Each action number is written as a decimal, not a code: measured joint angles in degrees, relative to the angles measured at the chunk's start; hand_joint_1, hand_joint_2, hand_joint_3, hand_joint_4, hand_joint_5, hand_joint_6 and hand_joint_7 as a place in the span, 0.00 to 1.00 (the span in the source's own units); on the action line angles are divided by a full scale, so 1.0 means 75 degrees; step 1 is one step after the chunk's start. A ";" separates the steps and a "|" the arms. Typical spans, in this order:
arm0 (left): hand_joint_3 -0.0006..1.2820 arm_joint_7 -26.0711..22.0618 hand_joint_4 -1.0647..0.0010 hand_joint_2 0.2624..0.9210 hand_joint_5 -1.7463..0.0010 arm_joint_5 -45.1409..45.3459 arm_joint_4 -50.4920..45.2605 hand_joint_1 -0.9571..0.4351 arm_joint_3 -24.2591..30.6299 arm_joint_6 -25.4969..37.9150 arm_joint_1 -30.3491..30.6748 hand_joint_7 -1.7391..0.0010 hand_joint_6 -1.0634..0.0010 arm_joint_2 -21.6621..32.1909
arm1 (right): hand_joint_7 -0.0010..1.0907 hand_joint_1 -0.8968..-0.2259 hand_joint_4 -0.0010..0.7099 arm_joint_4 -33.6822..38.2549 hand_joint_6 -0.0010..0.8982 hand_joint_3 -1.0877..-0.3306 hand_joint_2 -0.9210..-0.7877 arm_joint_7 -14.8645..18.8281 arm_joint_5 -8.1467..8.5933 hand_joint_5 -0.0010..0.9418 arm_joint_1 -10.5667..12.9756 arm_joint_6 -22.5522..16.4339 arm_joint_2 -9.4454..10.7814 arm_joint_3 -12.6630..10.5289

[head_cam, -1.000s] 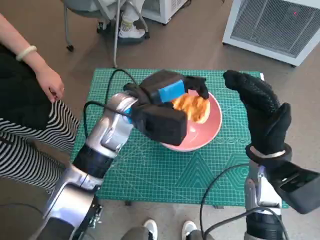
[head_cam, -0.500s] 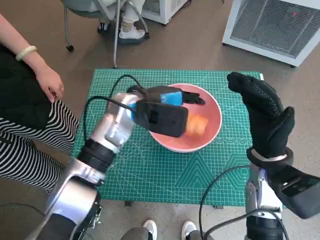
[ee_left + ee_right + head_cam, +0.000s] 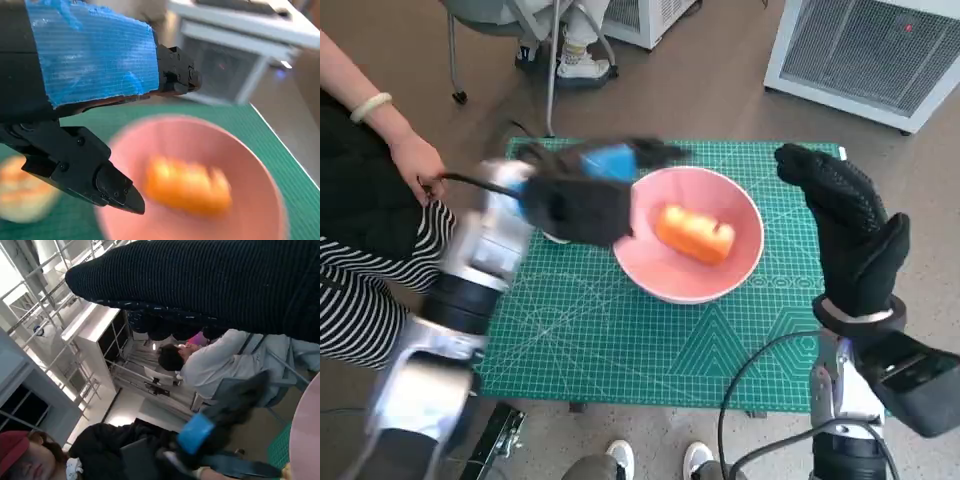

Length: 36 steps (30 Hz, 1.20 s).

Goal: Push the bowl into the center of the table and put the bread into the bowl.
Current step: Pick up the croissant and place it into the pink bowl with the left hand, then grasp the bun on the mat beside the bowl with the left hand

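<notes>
Released by the left hand (image 3: pixel 582 190), which now swings away empty-fingered toward the table's left edge, the bread (image 3: pixel 695 232) lies inside the pink bowl (image 3: pixel 645 268) mid-table, while the right hand (image 3: pixel 850 240) hovers spread, holding nothing, and a second bread still lies outside the bowl.

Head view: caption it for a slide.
Bread lies in the pink bowl; left hand empty beside it.

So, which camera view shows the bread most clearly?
The head view: the bread lies sharp and whole inside the pink bowl. The left wrist view shows it only as an orange blur. The right wrist view does not show it.
</notes>
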 measured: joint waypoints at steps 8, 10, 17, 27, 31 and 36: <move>0.01 0.0347 0.95 0.79 0.99 0.0166 0.0269 0.60 0.0148 0.0213 -0.0242 0.98 0.78 0.0419 | 0.41 0.32 0.24 0.0055 0.08 0.53 0.00 0.0003 0.0010 0.00 -0.0024 0.0000 0.0035 0.0033; 0.01 0.0449 0.95 0.79 0.99 0.0189 0.0474 0.61 0.0149 0.0218 -0.0320 0.98 0.78 0.0484 | 0.41 0.32 0.24 0.0061 0.08 0.53 0.00 0.0004 0.0011 0.00 -0.0027 0.0000 0.0040 0.0045; 0.00 0.0640 0.94 0.79 0.99 0.0400 0.1249 0.62 0.0079 0.0219 -0.0549 0.98 0.77 0.0666 | 0.41 0.31 0.24 0.0100 0.08 0.53 0.00 0.0019 0.0026 0.00 -0.0033 0.0000 0.0042 0.0052; 0.00 0.0700 0.94 0.78 1.00 0.0683 0.2405 0.63 -0.0221 0.0017 -0.0751 0.99 0.77 0.0729 | 0.40 0.30 0.24 0.0192 0.08 0.53 0.00 0.0107 0.0063 0.00 -0.0041 0.0000 0.0040 0.0044; 0.00 0.0764 0.94 0.77 1.00 0.0750 0.2882 0.63 -0.0334 -0.0115 -0.0806 0.99 0.77 0.0718 | 0.40 0.30 0.24 0.0229 0.08 0.53 0.00 0.0143 0.0083 0.00 -0.0042 -0.0001 0.0039 0.0029; 0.00 0.0911 0.94 0.77 1.00 0.0835 0.3465 0.63 -0.0525 -0.0229 -0.0888 0.99 0.77 0.0649 | 0.40 0.31 0.24 0.0232 0.08 0.53 0.00 0.0166 0.0090 0.00 -0.0042 -0.0002 0.0036 0.0010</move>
